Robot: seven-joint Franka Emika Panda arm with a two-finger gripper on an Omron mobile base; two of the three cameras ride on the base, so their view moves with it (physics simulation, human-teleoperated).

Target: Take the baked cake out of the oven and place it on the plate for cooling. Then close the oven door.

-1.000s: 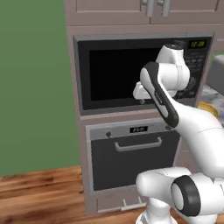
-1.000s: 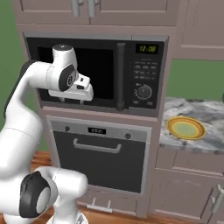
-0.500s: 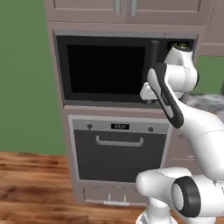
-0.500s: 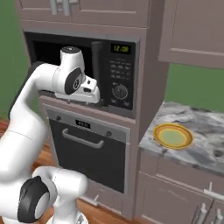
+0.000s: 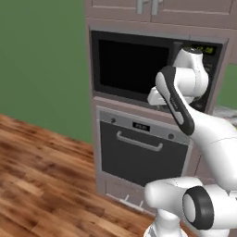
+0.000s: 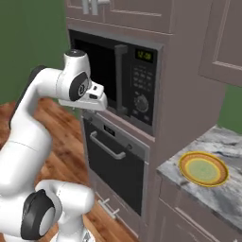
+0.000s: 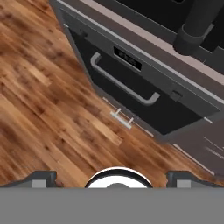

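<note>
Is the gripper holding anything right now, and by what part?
Nothing is held. The gripper is open, its fingers wide apart and bare, looking down at the closed oven door and its handle.

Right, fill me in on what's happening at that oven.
Nothing is being handled yet. The arm's end effector hangs open and empty in front of the microwave, looking down at the oven. The oven door is shut, its bar handle untouched. The plate waits on the counter to the right with nothing on it.
</note>
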